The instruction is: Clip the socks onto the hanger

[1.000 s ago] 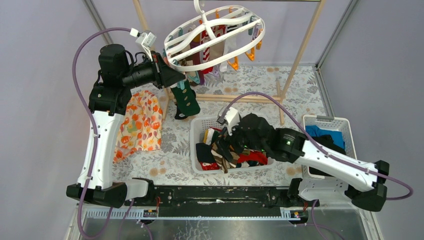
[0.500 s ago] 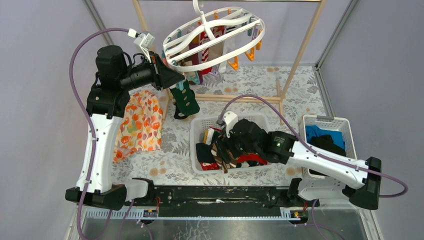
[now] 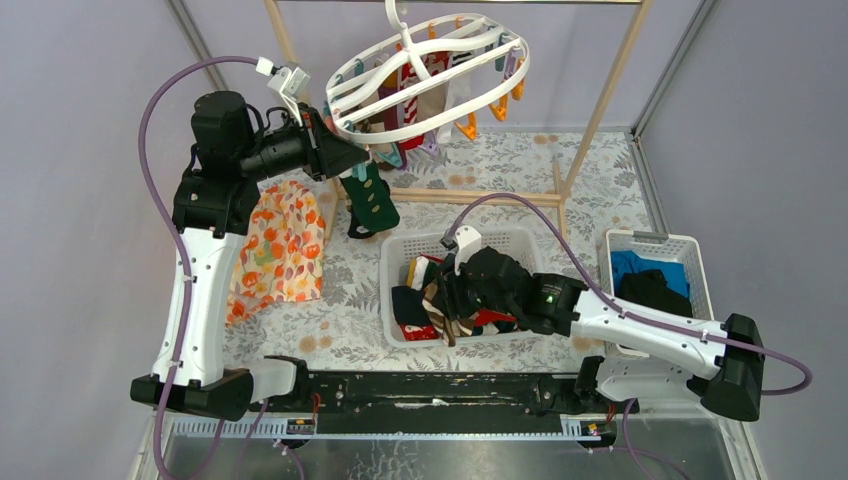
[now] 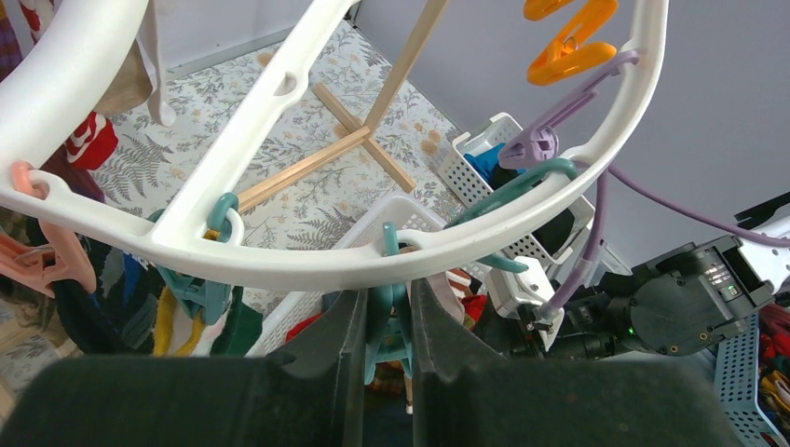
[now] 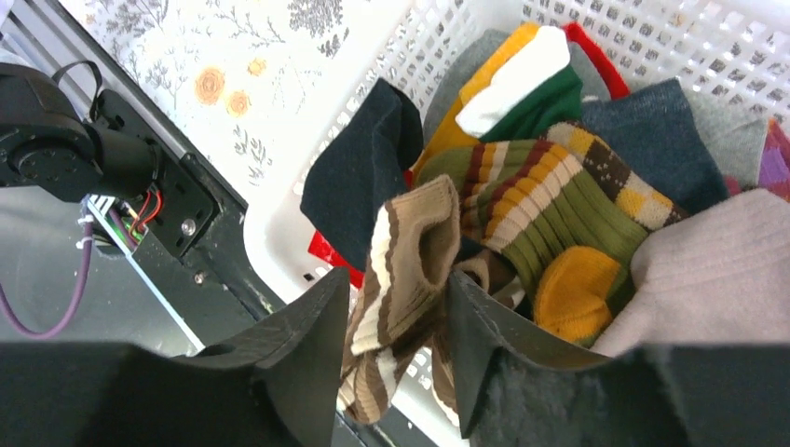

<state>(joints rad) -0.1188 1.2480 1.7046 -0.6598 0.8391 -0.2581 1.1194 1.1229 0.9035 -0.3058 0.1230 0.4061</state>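
Left gripper (image 4: 387, 312) is pinched shut on a teal clip (image 4: 389, 340) just under the rim of the hanger (image 4: 279, 265), upper centre of the top view. A dark green sock (image 3: 372, 200) hangs at the hanger's left side, beside that gripper. Right gripper (image 5: 396, 279) is down in the white basket (image 5: 447, 47), lower centre of the top view, fingers closing on a brown striped sock (image 5: 410, 242), cuff up. Remaining socks (image 5: 550, 214) are piled in the basket: navy, olive striped, mustard, grey.

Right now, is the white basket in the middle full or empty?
Neither: the white basket is partly filled with mixed-colour socks, below its rim.
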